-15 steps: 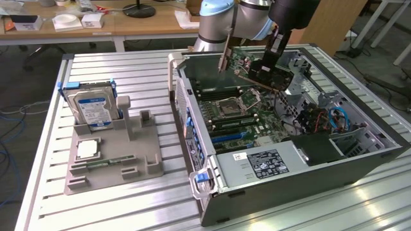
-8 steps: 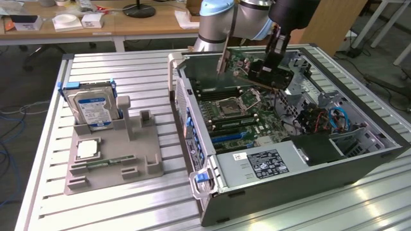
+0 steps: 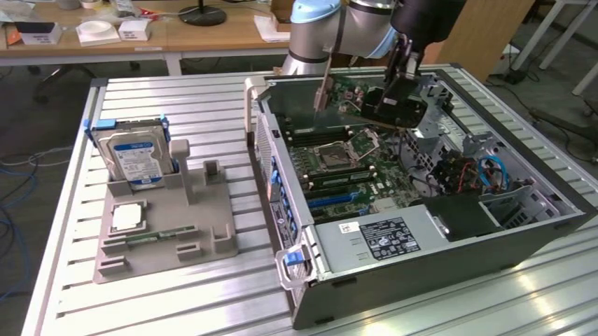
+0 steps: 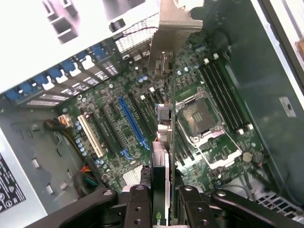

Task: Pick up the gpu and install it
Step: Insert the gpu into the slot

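**gpu point(image 3: 323, 89) clamped in gripper point(image 3: 381, 110) inside open computer case point(image 3: 421, 280)**

Exterior view: the arm reaches down into the computer case, which lies on its side on a slatted table point(image 3: 187, 294). The gripper hangs over the motherboard point(image 3: 355, 175), toward the far end of the case. The gpu shows in it as a green circuit board with a black cooler. At the exterior view's left, a hard drive point(image 3: 138, 157) stands upright in a grey fixture point(image 3: 215, 224), well apart from the case.

Wrist view: the fingers point(image 4: 137, 206) press against both faces of the gpu point(image 4: 160, 171), which is seen edge-on with its metal bracket point(image 4: 173, 28) at the far end. The gpu lies over the motherboard point(image 4: 118, 142), between the blue slot point(image 4: 129, 123) and the CPU socket point(image 4: 199, 116). Whether its edge touches a slot cannot be told.
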Motion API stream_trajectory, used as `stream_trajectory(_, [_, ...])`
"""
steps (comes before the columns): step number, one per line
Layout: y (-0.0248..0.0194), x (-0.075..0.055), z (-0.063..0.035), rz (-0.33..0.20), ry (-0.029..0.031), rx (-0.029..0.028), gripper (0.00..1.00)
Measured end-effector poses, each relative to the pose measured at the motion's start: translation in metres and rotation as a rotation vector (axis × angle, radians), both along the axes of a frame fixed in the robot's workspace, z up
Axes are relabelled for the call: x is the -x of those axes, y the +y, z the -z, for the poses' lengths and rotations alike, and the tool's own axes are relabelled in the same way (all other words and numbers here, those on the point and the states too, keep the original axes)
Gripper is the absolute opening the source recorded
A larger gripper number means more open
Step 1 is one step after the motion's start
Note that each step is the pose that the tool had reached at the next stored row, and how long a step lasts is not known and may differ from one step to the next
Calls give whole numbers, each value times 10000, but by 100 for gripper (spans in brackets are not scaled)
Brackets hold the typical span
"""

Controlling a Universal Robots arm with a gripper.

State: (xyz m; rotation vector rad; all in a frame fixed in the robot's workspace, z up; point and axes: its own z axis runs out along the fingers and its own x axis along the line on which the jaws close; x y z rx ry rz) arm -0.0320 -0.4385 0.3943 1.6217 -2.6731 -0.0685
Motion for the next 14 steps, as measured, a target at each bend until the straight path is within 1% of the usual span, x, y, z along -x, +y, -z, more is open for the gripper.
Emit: stream_trajectory(14, [0, 0, 0, -2190, 0, -1, 27])
